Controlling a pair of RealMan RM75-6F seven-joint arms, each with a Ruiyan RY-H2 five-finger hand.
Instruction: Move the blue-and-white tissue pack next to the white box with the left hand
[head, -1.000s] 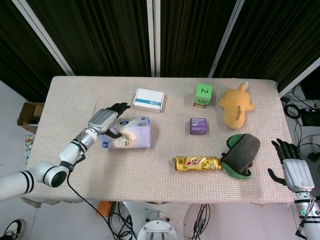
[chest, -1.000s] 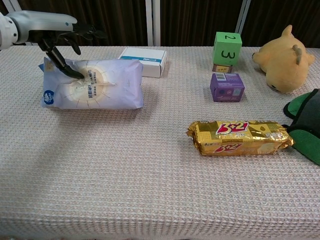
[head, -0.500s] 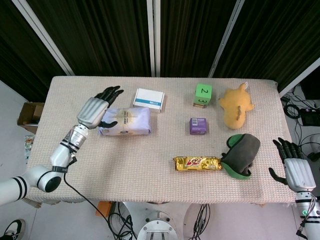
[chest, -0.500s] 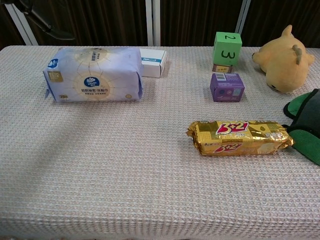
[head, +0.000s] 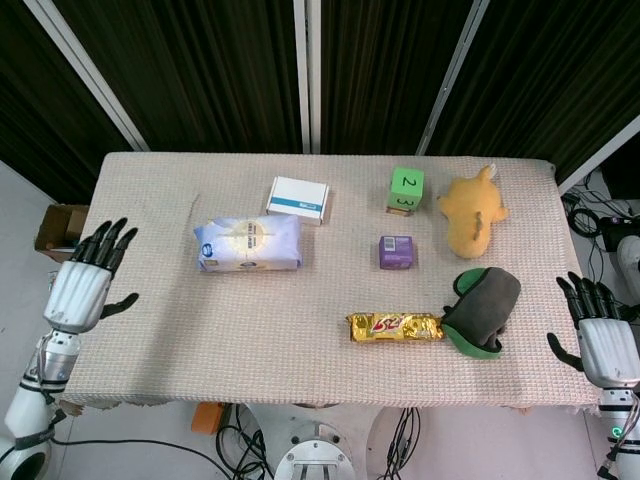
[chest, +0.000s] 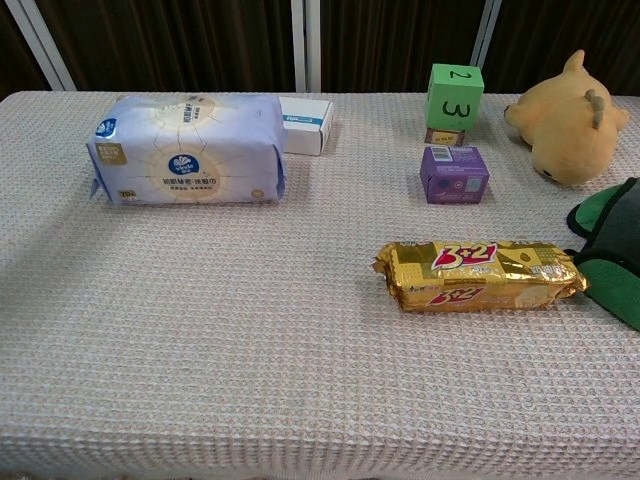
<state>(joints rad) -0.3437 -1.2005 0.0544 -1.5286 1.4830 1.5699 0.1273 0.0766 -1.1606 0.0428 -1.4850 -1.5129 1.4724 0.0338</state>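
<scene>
The blue-and-white tissue pack lies flat on the table just in front of and left of the white box; its far right corner is close to the box. My left hand hangs off the table's left edge, fingers spread and holding nothing, well away from the pack. My right hand is beyond the table's right front corner, fingers spread, empty. Neither hand shows in the chest view.
A green numbered cube, a purple box, a yellow plush toy, a gold snack bar and a green-and-dark cap occupy the right half. The woven cloth covers the table.
My left hand let go of the tissue pack and drew back left, off the table edge. The pack now rests flat near the white box. The right hand barely moved.
</scene>
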